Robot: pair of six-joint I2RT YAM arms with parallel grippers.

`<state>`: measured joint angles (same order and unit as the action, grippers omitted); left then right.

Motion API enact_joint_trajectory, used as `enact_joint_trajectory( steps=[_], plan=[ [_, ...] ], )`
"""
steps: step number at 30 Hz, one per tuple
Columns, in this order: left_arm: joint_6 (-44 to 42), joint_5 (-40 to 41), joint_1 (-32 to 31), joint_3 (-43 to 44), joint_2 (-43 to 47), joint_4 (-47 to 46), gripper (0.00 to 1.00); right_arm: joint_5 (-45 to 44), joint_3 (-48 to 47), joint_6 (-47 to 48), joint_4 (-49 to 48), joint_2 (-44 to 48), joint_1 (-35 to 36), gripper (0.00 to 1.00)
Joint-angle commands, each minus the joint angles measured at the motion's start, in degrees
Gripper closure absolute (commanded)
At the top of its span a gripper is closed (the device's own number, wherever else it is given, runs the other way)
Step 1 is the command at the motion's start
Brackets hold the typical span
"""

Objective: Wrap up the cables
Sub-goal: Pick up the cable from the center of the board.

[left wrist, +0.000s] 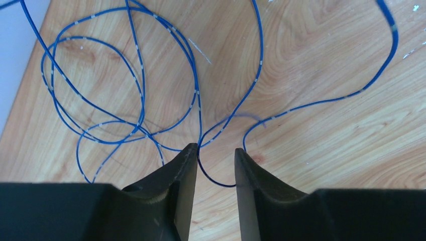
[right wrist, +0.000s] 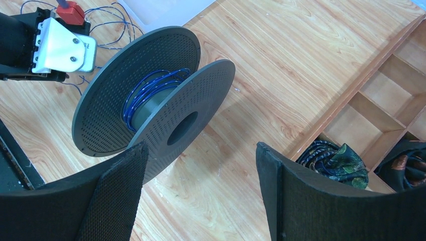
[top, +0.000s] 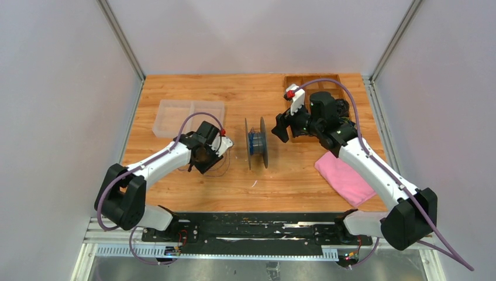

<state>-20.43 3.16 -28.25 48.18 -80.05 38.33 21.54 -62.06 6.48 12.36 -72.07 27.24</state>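
Note:
Thin blue cable [left wrist: 196,93] lies in loose loops on the wooden table. One short loop of it curves between the jaws of my left gripper [left wrist: 216,149], which stand a little apart and do not pinch it. From above, my left gripper [top: 206,157] points down just left of the dark spool [top: 256,142], with faint cable [top: 219,170] beside it. The spool [right wrist: 150,95] stands on edge with a few turns of blue cable [right wrist: 143,90] wound on its core. My right gripper [right wrist: 201,148] is open and empty, just right of the spool [top: 282,126].
A clear plastic tray [top: 175,114] sits at the back left. A wooden compartment box [top: 310,82] at the back right holds patterned fabric [right wrist: 336,158]. A pink cloth [top: 345,175] lies under the right arm. The left wrist's white camera mount [right wrist: 63,37] is just left of the spool.

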Motion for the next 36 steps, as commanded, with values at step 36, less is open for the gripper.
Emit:
enact_joint_trajectory(
  steps=[36],
  plan=[
    [0.71,-12.62,2.51,39.98,5.72,13.67,1.00,10.76,-18.06,-7.82,4.23,-8.40,4.32,0.23]
  ],
)
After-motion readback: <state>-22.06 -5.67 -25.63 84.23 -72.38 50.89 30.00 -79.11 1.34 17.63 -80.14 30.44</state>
